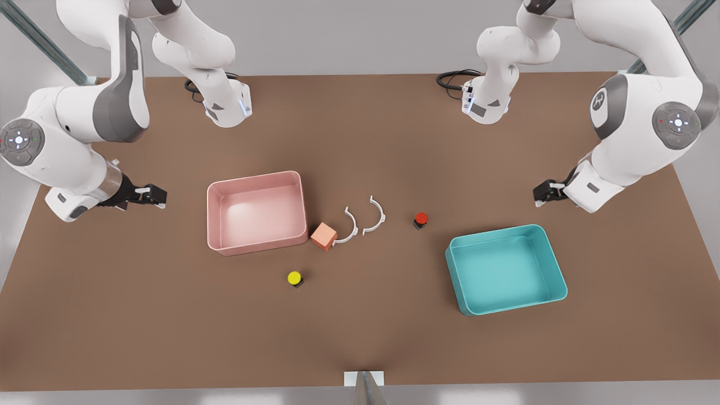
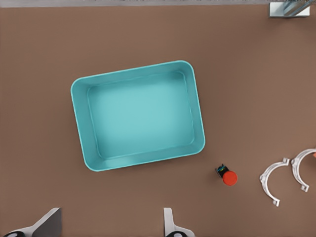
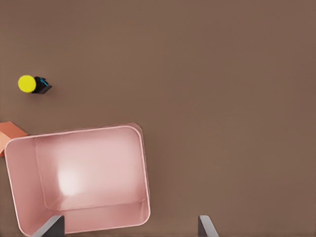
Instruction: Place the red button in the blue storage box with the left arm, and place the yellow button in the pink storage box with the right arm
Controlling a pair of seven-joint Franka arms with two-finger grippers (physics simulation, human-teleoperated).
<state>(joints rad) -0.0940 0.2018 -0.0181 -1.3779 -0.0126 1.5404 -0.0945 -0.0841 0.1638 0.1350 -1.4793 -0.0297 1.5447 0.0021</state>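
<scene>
The red button [image 1: 421, 219] [image 2: 228, 176] stands on the brown table, just beyond a corner of the blue storage box [image 1: 503, 270] [image 2: 143, 116]. The yellow button [image 1: 295, 278] [image 3: 29, 84] stands in front of the pink storage box [image 1: 259, 214] [image 3: 89, 173]. Both boxes are empty. My left gripper [image 1: 541, 194] [image 2: 109, 227] hovers open at the front view's right, above the table behind the blue box. My right gripper [image 1: 157, 197] [image 3: 129, 228] hovers open at the front view's left, beside the pink box. Neither holds anything.
An orange cube [image 1: 324, 235] [image 3: 10, 133] sits against the pink box's corner. Two white curved clips [image 1: 351, 225] [image 2: 274, 180] lie between the cube and the red button. A small white block [image 1: 364, 378] sits at the table's near edge.
</scene>
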